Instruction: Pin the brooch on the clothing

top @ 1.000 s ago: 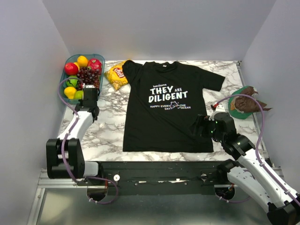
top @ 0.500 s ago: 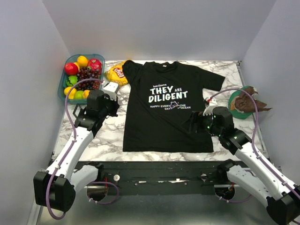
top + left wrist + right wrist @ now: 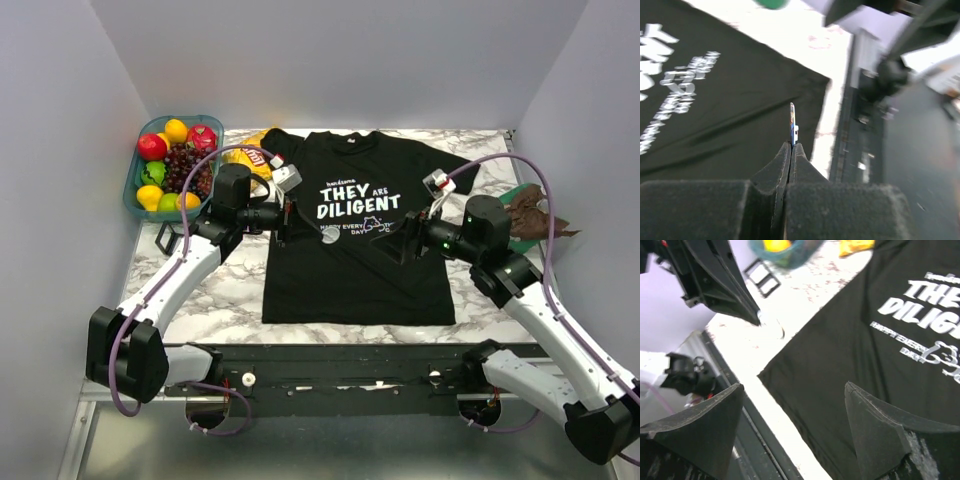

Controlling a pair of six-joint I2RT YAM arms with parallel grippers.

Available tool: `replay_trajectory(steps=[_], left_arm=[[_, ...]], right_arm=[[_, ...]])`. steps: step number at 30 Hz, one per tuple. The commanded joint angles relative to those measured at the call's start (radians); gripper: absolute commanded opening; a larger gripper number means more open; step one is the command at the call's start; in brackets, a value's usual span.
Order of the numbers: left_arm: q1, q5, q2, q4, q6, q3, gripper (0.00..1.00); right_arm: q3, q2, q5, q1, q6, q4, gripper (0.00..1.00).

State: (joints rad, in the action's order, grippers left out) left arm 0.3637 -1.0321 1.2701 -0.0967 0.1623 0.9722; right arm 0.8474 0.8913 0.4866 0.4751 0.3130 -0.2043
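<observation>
Black cotton is lying flat on the white marbled bench (image 3: 225,290): the black short-sleeved T-shirt (image 3: 350,280) is resting front-up, and the pinning itself is not yet done. The left hand (image 3: 791,148) is clamping its jaws tight on a thin little disc seen edge-on. This is probably the small round brooch (image 3: 793,122), though its face is not showing from this angle. That hand is hanging above the shirt's left side, beside the print. The right hand (image 3: 792,390) is hovering over the shirt's right part, with its jaws standing wide and nothing between them.

Judging from this, the pick-up is finished. What is remaining is bringing the brooch down to the fabric and fastening it there, perhaps with the free hand steadying the cloth.

Big white letters on the chest are reading "THEY ARE DILIGENT". The smaller lines beneath are reading "HAPPY EVERY DAY" and "THE OCEAN".
</observation>
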Motion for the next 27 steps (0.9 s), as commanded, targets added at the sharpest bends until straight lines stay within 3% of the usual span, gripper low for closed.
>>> replay_trajectory(steps=[1,6,27], left_arm=[[0.033,-0.2,-0.015,0.003,0.022,-0.012,0.0],[0.055,-0.201,-0.02,-0.024,0.013,-0.021,0.0],[0.1,-0.203,0.043,-0.141,-0.07,0.014,0.0]], right_arm=[[0.062,0.052,0.125,0.029,-0.057,-0.003,0.86],[0.137,0.104,0.142,0.066,-0.124,-0.084,0.81],[0.206,0.304,0.176,0.191,-0.192,-0.104,0.57]])
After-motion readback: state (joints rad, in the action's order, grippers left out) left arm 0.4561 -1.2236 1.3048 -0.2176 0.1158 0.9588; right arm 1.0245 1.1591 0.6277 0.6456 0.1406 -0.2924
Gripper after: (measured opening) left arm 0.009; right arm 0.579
